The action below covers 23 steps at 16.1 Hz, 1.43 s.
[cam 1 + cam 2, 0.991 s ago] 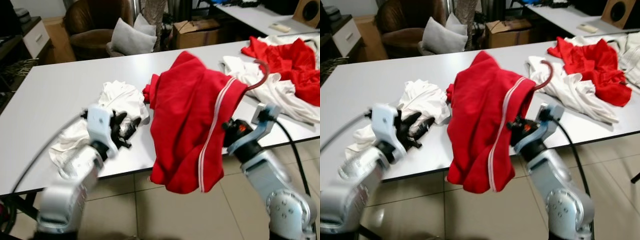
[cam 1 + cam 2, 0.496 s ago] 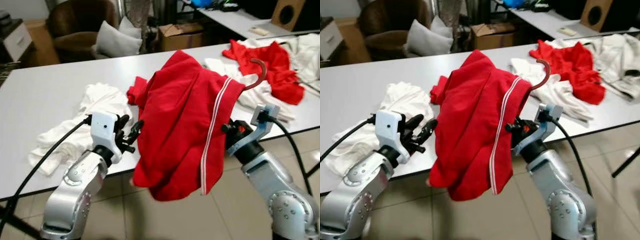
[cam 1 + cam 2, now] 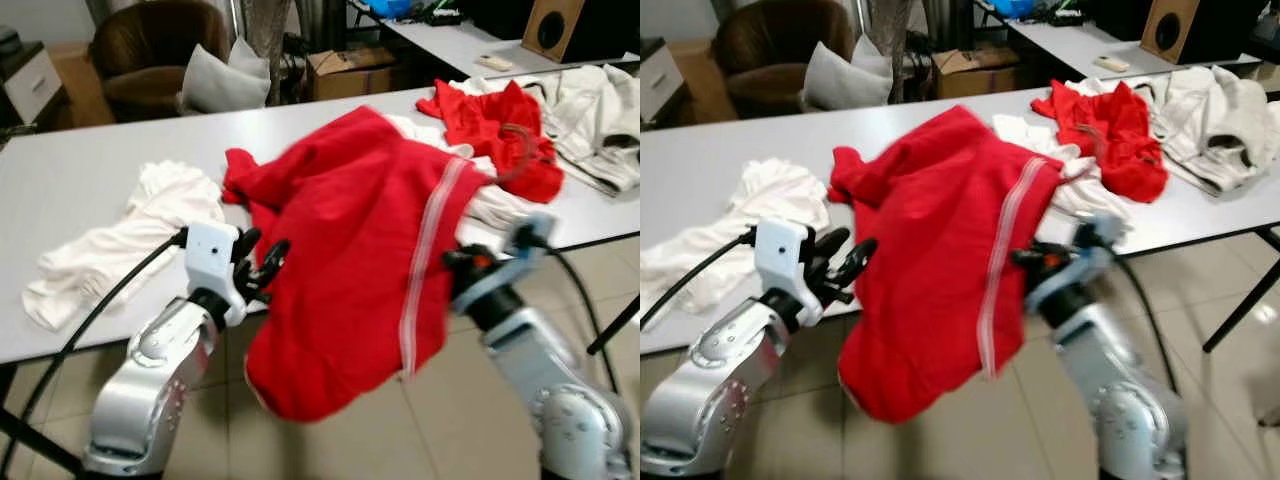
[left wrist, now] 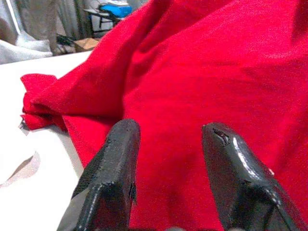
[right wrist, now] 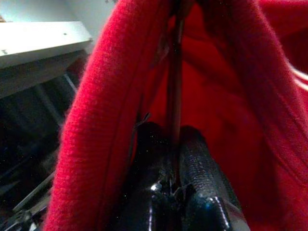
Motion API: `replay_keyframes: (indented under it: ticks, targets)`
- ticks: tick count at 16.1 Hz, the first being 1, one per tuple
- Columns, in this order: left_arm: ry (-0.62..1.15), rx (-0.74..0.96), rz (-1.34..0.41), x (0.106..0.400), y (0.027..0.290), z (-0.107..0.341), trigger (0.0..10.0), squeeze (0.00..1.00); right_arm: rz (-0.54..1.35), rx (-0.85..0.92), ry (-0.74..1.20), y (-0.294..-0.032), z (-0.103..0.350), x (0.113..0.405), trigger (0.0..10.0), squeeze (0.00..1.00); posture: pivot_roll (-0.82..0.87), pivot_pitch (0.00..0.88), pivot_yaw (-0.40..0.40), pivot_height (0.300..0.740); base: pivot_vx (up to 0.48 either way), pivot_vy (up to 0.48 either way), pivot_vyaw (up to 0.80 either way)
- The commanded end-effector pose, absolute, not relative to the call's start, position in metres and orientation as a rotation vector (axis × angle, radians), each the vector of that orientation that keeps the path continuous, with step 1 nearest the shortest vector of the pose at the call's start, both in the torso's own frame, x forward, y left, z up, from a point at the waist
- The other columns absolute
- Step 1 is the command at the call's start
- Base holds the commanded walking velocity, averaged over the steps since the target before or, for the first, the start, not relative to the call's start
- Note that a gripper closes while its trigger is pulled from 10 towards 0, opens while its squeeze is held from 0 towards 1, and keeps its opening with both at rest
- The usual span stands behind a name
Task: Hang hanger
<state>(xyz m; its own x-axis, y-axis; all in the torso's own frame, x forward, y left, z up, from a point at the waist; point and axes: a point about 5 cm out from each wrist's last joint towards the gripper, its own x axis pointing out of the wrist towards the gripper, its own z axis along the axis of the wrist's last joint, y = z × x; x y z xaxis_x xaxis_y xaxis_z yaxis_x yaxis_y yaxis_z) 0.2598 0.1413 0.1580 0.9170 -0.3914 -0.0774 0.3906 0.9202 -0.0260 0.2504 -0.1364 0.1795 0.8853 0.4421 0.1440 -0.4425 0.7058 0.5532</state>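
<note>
A red garment (image 3: 370,250) with a white stripe hangs on a dark red hanger in front of the white table (image 3: 110,150). The hanger's hook (image 3: 518,152) sticks up at the garment's right, blurred. My right gripper (image 5: 172,137) is shut on the hanger's thin bar inside the cloth; in the eye views it sits at the garment's right edge (image 3: 468,265). My left gripper (image 3: 262,265) is open at the garment's left edge. In the left wrist view its fingers (image 4: 118,144) stand apart, with red cloth just beyond them.
On the table lie a white garment (image 3: 120,235) at the left, another red garment (image 3: 485,105) and a pale one (image 3: 590,95) at the back right. Behind it stand a brown armchair (image 3: 160,45), a cardboard box (image 3: 350,65) and a second table (image 3: 460,40). Tiled floor lies below.
The camera has swung, so the table scene has shifted. The garment and right arm are now blurred, its hem swinging left. My left gripper has closed in on the garment's left edge.
</note>
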Motion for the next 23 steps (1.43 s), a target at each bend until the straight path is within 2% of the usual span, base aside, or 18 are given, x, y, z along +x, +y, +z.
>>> replay_keyframes:
  ticks: [1, 6, 10, 15, 23]
  targets:
    - [0.075, 0.004, -0.389, 0.263, 0.145, 0.159, 10.0, 0.0, 0.483, 0.599, -0.041, -0.14, 0.186, 0.254, 10.0, 0.0, -0.07, 0.0, 0.072, 0.74, 0.0, -0.439, 0.0]
    - [0.081, -0.031, -0.366, 0.263, 0.143, 0.159, 10.0, 0.0, 0.539, 0.61, -0.056, -0.139, 0.19, 0.253, 10.0, 0.0, -0.05, 0.0, 0.057, 0.74, 0.0, -0.338, 0.1]
    - [0.102, -0.02, -0.327, 0.263, 0.158, 0.156, 10.0, 0.0, 0.578, 0.629, -0.062, -0.141, 0.192, 0.252, 10.0, 0.0, -0.05, 0.0, 0.043, 0.74, 0.0, 0.0, 0.79]
    - [0.125, -0.003, -0.365, 0.258, 0.148, 0.148, 10.0, 0.0, 0.611, 0.59, -0.027, -0.144, 0.189, 0.248, 10.0, 0.0, -0.06, 0.0, 0.041, 0.74, 0.0, 0.0, 0.79]
    - [0.128, 0.003, -0.369, 0.257, 0.148, 0.148, 10.0, 0.0, 0.614, 0.581, -0.023, -0.144, 0.188, 0.247, 10.0, 0.0, -0.06, 0.0, 0.041, 0.74, 0.0, 0.0, 0.79]
